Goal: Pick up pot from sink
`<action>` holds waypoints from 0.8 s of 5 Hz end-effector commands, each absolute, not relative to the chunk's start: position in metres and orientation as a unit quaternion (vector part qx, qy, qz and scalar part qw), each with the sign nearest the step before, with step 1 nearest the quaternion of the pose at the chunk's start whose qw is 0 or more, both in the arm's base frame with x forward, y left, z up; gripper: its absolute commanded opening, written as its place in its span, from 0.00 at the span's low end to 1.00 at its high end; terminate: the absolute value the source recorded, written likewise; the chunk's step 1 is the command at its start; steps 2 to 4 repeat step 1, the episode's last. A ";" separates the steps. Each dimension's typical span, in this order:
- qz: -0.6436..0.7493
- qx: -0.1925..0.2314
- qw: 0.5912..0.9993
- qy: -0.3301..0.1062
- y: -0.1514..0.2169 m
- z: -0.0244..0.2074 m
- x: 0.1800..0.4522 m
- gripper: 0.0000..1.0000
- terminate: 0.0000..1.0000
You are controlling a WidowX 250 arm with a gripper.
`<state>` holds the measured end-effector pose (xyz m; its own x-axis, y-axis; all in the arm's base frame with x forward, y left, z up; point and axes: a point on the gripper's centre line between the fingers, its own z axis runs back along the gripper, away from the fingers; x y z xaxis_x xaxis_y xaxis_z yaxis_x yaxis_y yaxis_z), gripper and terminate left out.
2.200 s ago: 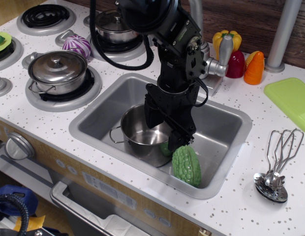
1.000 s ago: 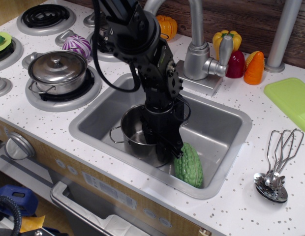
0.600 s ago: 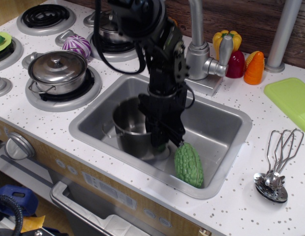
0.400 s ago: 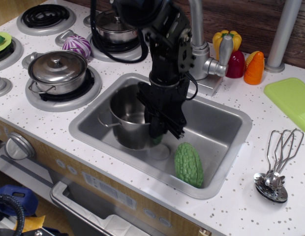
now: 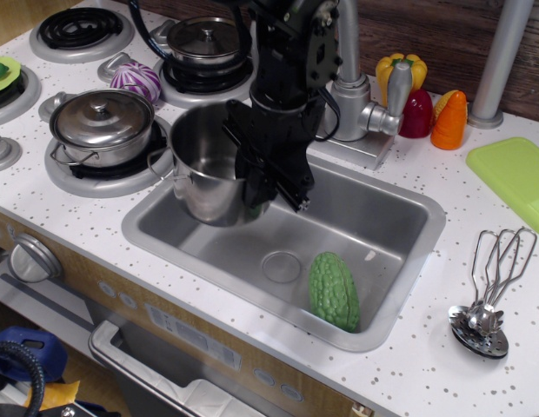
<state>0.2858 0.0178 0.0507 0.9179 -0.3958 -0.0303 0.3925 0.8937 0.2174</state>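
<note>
The shiny lidless pot (image 5: 204, 169) hangs in the air above the left part of the sink (image 5: 374, 234), tilted slightly. My black gripper (image 5: 256, 195) is shut on the pot's right rim and holds it up. One wire loop handle shows on the pot's left side. The sink's round drain (image 5: 281, 266) is uncovered below.
A green bumpy gourd (image 5: 332, 290) lies in the sink at the front right. A lidded steel pot (image 5: 100, 126) sits on the near left burner, another lidded pot (image 5: 202, 39) on the back burner. The faucet (image 5: 361, 95), toy vegetables (image 5: 430, 109), a whisk (image 5: 491, 287) and a green board (image 5: 517, 178) lie to the right.
The pot has gone from resting on the sink floor to hanging above the sink's left edge. My gripper rose and moved left with it. The drain is now uncovered.
</note>
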 end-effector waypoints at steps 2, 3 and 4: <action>-0.222 0.105 0.968 -0.050 0.016 0.080 0.303 0.00 1.00; -0.222 0.105 0.968 -0.050 0.016 0.080 0.303 0.00 1.00; -0.222 0.105 0.968 -0.050 0.016 0.080 0.303 0.00 1.00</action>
